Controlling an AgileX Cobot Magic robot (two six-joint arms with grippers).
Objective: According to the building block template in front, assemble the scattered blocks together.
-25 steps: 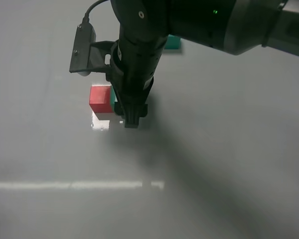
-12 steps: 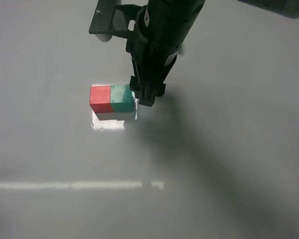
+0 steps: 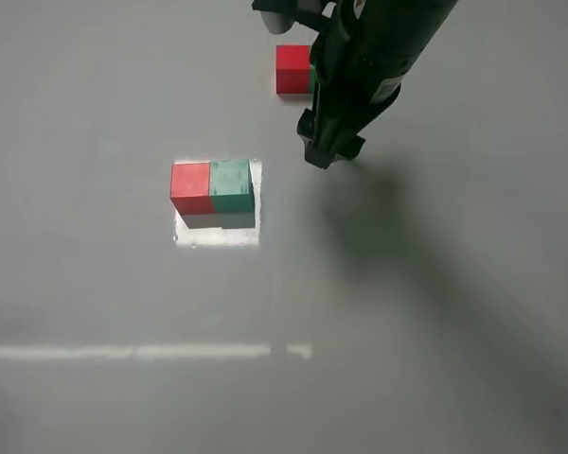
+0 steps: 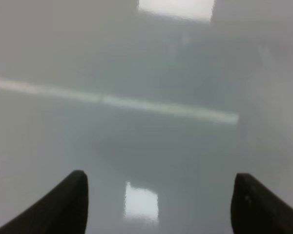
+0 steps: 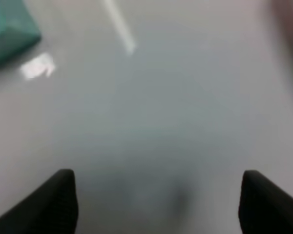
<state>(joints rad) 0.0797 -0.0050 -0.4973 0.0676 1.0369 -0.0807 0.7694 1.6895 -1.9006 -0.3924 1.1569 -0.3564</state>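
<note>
Red block point(image 3: 190, 186) and green block point(image 3: 231, 184) sit flush on the table point(image 3: 95, 284); my right gripper point(image 3: 328, 151) hovers apart, jaws spread, empty. Template point(image 3: 292, 70) half hidden behind my arm; my left gripper point(image 4: 158, 202) open, empty.

A matte red cube point(image 3: 190, 185) and a teal-green cube point(image 3: 232, 184) sit flush side by side as 1 bar, red to the left, on a bright white patch. Farther back lies the template point(image 3: 293, 69), its red cube visible, its green cube almost wholly hidden.
</note>
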